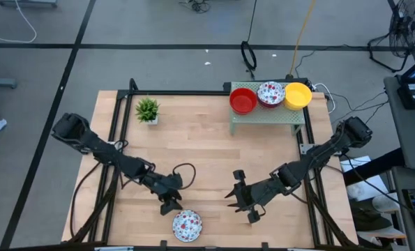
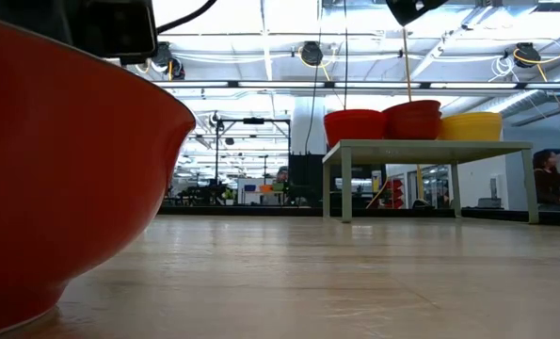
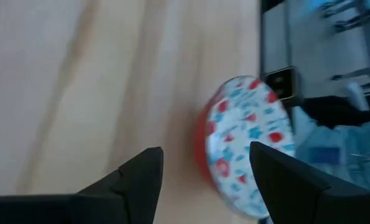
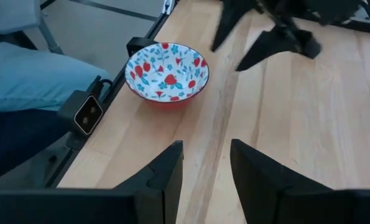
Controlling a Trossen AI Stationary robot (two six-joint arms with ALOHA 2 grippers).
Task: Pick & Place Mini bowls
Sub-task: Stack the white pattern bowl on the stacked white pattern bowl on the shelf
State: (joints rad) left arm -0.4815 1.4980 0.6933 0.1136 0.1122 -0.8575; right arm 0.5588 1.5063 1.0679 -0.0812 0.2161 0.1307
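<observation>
- Nearest your overhead camera's bottom edge sits a white round bowl with red floral speckles (image 1: pixel 187 225), on the pale wooden table (image 1: pixel 200 153) close to its near edge. Your left gripper (image 1: pixel 169 203) hangs just beside it, fingers parted, holding nothing; I judge it has let go here or is lining up. Your right gripper (image 1: pixel 236 197) waits mid-table, well apart, jaws open and empty. A plain red bowl (image 1: pixel 243 100), another speckled bowl (image 1: pixel 270 93) and a plain yellow bowl (image 1: pixel 298 95) stand in a row on a small pale-green raised shelf (image 1: pixel 266 116) at the far edge, likely the stock or the goal. A small green potted plant (image 1: pixel 147 109) stands aside.
- From table level, you see the near bowl's red outer wall (image 2: pixel 54 169) filling the left; the shelf (image 2: pixel 430 148) carries the three bowls behind.
- Your left wrist shows its dark fingers (image 3: pixel 144 174) spread, the speckled bowl (image 3: pixel 247 143) beyond them, untouched.
- Your right wrist shows its fingers (image 4: pixel 166 168) slightly apart, empty, the speckled bowl (image 4: pixel 166 73) ahead by the table edge.
</observation>
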